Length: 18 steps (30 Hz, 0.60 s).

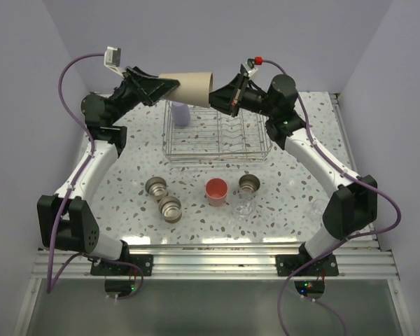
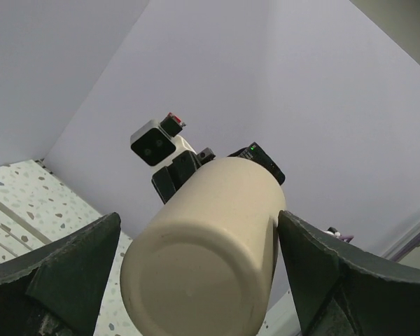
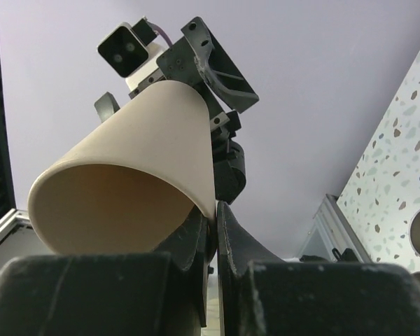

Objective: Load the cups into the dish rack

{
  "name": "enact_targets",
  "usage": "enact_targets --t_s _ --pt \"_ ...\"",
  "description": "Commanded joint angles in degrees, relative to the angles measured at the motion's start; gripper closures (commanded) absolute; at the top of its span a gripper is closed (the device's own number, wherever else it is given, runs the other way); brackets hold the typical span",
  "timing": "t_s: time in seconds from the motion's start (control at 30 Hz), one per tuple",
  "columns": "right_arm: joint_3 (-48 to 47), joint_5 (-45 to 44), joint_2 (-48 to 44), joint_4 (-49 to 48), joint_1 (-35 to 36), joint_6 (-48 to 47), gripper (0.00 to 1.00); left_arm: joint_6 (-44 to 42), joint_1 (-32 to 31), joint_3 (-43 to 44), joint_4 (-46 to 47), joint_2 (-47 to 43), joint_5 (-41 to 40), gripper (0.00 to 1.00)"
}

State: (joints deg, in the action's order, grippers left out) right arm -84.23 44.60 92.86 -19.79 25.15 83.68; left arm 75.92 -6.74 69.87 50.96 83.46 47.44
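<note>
Pinch first: your right claw [image 3: 211, 231] has its fingers pressed together on the thin lip of the tan cup [image 3: 126, 154], one inside the mouth and one outside. That narrow bite on the wall is the only grip the cup has. The cup lies on its side and runs away from that claw, mouth at the claw and closed base pointing off toward your left claw [image 2: 196, 217]. The left claw is spread wide, a finger on either side of the base end. One finger sits clear of the wall. The other is close against it, and I cannot tell whether it touches.

Judge the cup as light, stiff and smooth-skinned. It is unlikely to crush, but a single rim pinch could let it swing or slip. A better hold would be across the body near the base, where your left claw already brackets it, closed gently on opposite sides before the right lets go.

Below both claws stands the dish rack [image 1: 217, 159]. A lavender cup [image 1: 183, 115] is inside it, under the left claw's side. Farther out, toward the arm bases, the metal cups [image 1: 156, 187], red cup [image 1: 216, 190] and clear cup [image 1: 243, 204] wait on the table [image 1: 126, 175].
</note>
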Motion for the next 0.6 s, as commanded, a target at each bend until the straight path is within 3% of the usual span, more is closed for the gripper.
enact_targets --t_s 0.0,0.07,0.17,0.43,0.5,0.57 --pt "-0.4 1.7 -2.7 -0.1 0.5 -2.2 1.0 0.5 0.4 2.1 2.1 -0.1 -2.2 0.04" --pt "-0.5 1.4 -2.4 -0.2 0.5 -2.2 1.0 0.5 0.4 2.1 1.9 -0.2 -2.0 0.16" --pt "-1.3 1.1 -1.5 -1.0 0.4 -1.8 1.0 -0.2 0.4 2.1 0.5 -0.5 -1.8 0.24" --pt "-3.8 -0.1 0.9 -2.9 0.5 -0.9 1.0 0.6 0.4 1.4 0.7 -0.8 -1.3 0.05" --pt "-3.9 -0.2 1.6 -3.7 0.4 -0.5 1.0 1.6 0.4 1.2 1.5 -0.6 -1.2 0.06" --pt "-3.5 -0.2 2.1 -4.9 0.5 0.3 1.0 2.0 0.4 1.2 2.3 -0.3 -1.0 0.16"
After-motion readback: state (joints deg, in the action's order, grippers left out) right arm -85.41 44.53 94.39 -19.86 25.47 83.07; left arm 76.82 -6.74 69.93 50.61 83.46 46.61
